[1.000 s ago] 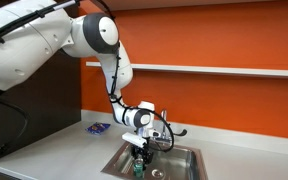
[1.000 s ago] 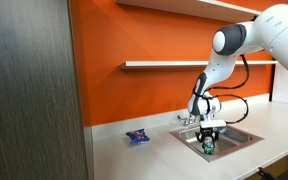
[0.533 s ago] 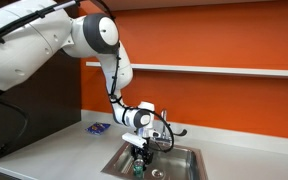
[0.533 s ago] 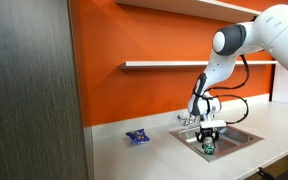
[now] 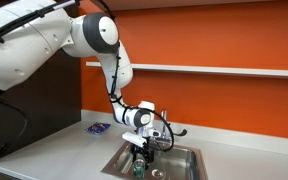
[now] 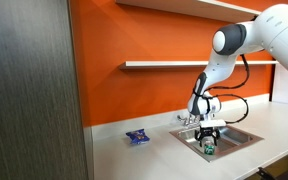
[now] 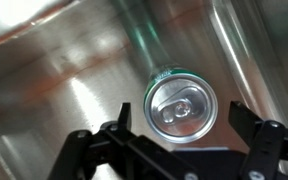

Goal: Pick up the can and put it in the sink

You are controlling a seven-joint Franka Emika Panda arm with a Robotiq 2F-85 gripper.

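Observation:
The green can stands upright on the floor of the steel sink, its pale top facing the wrist camera. My gripper is open around it, with a gap between each finger and the can's side. In both exterior views the gripper reaches down into the sink, with the can just under it.
A flat blue-purple packet lies on the grey counter beside the basin. The chrome faucet stands at the sink's back edge, close to the wrist. An orange wall with a shelf rises behind.
The arm stays in the same place over the sink. The fingers look slightly further apart around the can than before.

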